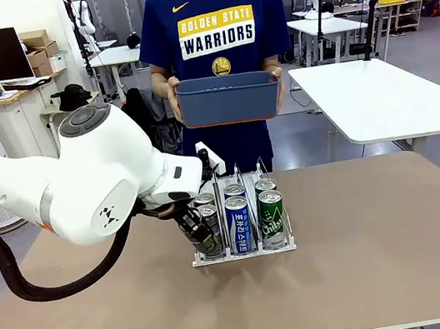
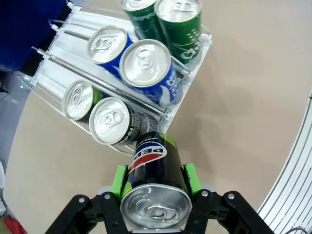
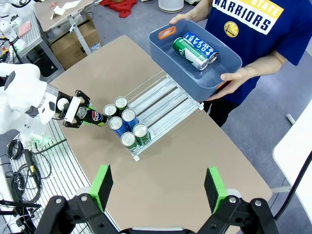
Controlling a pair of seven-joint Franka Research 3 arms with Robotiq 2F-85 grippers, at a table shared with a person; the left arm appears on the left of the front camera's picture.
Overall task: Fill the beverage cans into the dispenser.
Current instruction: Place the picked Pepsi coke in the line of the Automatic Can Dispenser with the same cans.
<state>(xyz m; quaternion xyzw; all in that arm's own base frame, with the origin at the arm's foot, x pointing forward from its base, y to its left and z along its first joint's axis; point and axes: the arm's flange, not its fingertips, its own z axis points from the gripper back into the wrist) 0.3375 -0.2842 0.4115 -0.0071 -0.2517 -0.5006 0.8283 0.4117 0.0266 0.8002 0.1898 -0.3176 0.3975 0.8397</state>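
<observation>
**Item 1, left gripper** (image 2: 155, 179): We are finding it shut firmly on a black Pepsi can (image 2: 152, 161). One green pad (image 2: 118, 179) is pressing on each side of the can's body. The can is lying lengthwise along the fingers, with its silver top facing the wrist camera and its base pointing away at the dispenser (image 2: 53, 73).

**Item 2, place of the held can:** In the front view we are seeing it (image 1: 198, 242) hanging over the table (image 1: 384, 238) at the rack's front left corner. It is outside the lanes and just beside the dark can (image 1: 211, 219) at the front of the left lane. We cannot tell whether the two are touching.

**Item 3, dispenser:** It is standing mid-table and carrying six upright cans, two per lane, all crowding the low front lip. The dark can is leading the left lane, a blue can (image 1: 239, 224) the middle lane and a green can (image 1: 272, 217) the right lane. The rear half of every lane is lying bare.

**Item 4, right gripper** (image 3: 158, 190): It is hovering high above the table with its fingers spread wide and nothing between them.

**Item 5, far side:** A person (image 1: 214, 30) is holding a blue-grey bin (image 3: 161, 36) with a hand at each end. A loose green can (image 3: 187, 51) and a blue-and-white can (image 3: 202, 44) are lying on their sides inside it.
</observation>
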